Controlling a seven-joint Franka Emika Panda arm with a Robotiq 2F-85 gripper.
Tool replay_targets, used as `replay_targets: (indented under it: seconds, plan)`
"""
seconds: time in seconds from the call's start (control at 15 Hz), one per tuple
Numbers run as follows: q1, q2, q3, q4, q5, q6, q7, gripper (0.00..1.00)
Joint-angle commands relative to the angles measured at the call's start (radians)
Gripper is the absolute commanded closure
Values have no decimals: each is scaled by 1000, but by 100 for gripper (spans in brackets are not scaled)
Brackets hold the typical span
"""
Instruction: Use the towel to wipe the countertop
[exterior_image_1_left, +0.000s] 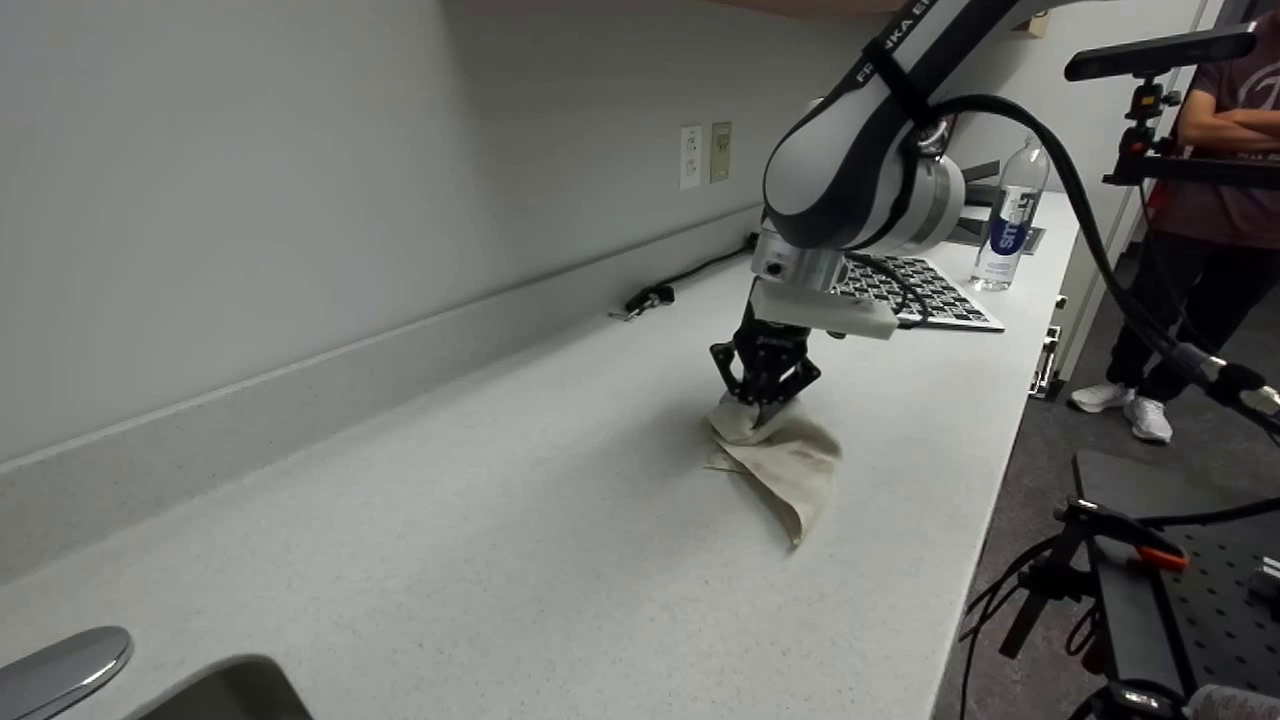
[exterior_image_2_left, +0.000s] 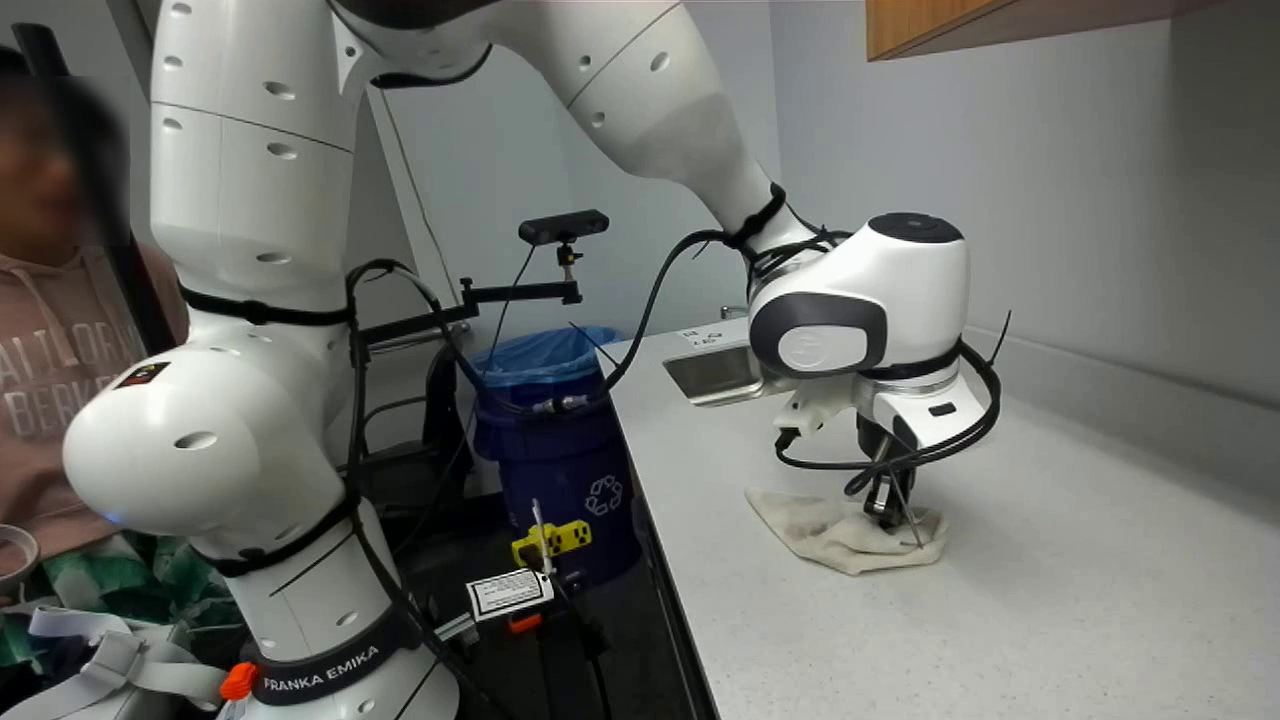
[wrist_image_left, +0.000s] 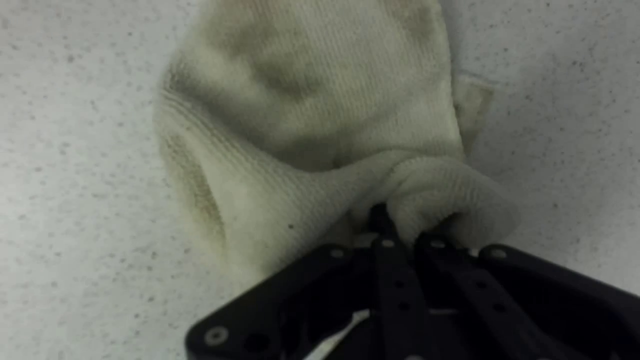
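A cream towel with some darker stains lies crumpled on the white speckled countertop (exterior_image_1_left: 480, 560). The towel shows in both exterior views (exterior_image_1_left: 800, 465) (exterior_image_2_left: 825, 535) and in the wrist view (wrist_image_left: 320, 95). My gripper (exterior_image_1_left: 765, 400) points down and is shut on a bunched fold of the towel at one end. It also shows in an exterior view (exterior_image_2_left: 888, 510) and in the wrist view (wrist_image_left: 402, 235), where its fingertips are partly hidden in the cloth. The rest of the towel spreads over the countertop toward its front edge.
A black-and-white patterned board (exterior_image_1_left: 940, 295), a water bottle (exterior_image_1_left: 1010, 225) and keys (exterior_image_1_left: 648, 300) are on the countertop. A faucet (exterior_image_1_left: 65, 668) and a sink (exterior_image_2_left: 715, 375) are at the opposite end. The wall (exterior_image_1_left: 330, 180) runs behind; a blue bin (exterior_image_2_left: 560, 470) stands beyond the front edge.
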Motion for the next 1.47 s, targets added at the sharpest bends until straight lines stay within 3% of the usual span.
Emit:
replay_targets:
  seconds: [0.0, 0.27, 0.53, 1.4]
  plan:
    - [32, 2, -63, -77, -91, 7, 96, 99]
    - [39, -14, -85, -92, -156, -25, 158, 99]
    - [20, -23, -69, -100, -174, -20, 105, 99]
    - [204, 59, 24, 236, -397, -222, 101, 99]
